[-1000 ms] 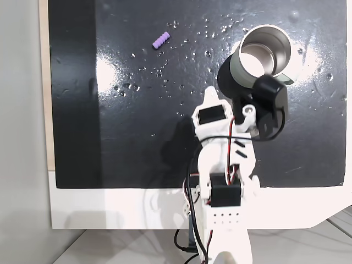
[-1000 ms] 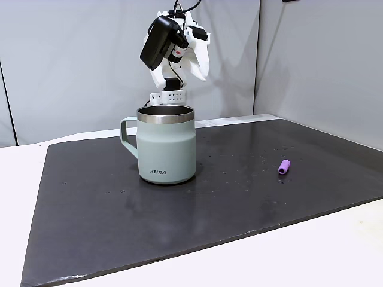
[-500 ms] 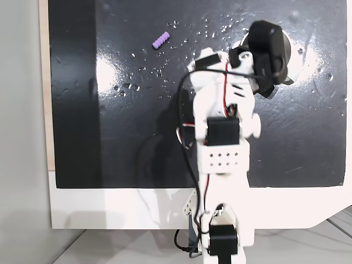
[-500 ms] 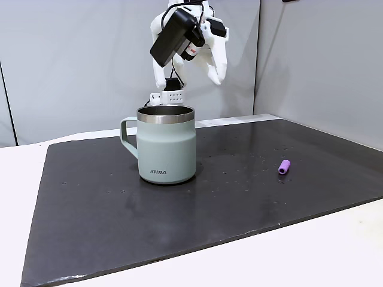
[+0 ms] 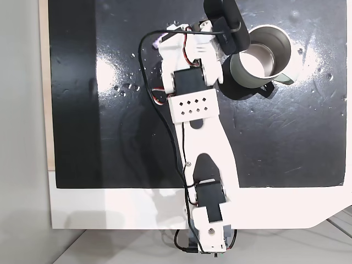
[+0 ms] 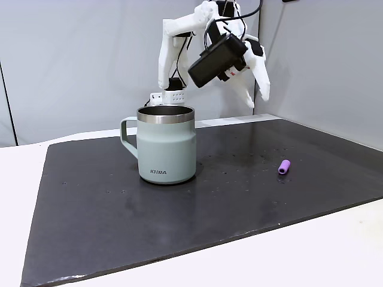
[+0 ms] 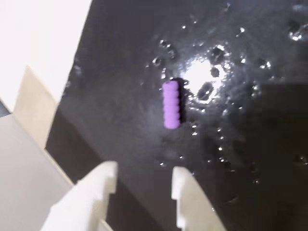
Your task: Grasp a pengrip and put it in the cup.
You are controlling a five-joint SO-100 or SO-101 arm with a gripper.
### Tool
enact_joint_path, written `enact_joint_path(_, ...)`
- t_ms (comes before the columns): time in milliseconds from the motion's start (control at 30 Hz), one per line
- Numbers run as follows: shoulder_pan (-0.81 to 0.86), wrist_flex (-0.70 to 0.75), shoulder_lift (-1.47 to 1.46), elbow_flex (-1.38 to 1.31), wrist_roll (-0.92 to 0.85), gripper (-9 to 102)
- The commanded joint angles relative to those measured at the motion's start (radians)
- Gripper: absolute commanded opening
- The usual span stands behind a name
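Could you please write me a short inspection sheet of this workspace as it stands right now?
Surface: black mat with glare spots and small droplets, lying on a white table.
Job's things: purple pen grip lies flat on the mat, apart from the mug; the mug stands upright, and nothing is seen inside it.
Clutter: nothing seen.
Grippers: gripper open, empty, raised above the mat, the pen grip ahead of its fingertips in the wrist view.
Cables: black and red wires run along the arm.
Surroundings: grey wall panels behind the table.
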Motion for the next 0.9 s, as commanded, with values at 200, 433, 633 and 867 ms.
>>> enact_joint_path(200,-0.025,0.003,-0.183,-0.268,-0.003,24)
enact_joint_path(433,-0.052,-0.014,-0.305,-0.399,0.018,24)
enact_joint_path(633,-0.077,-0.029,-0.414,-0.459,0.051,25)
enact_joint_path(867,-0.101,-0.023,-0.565,-0.512,0.057,25)
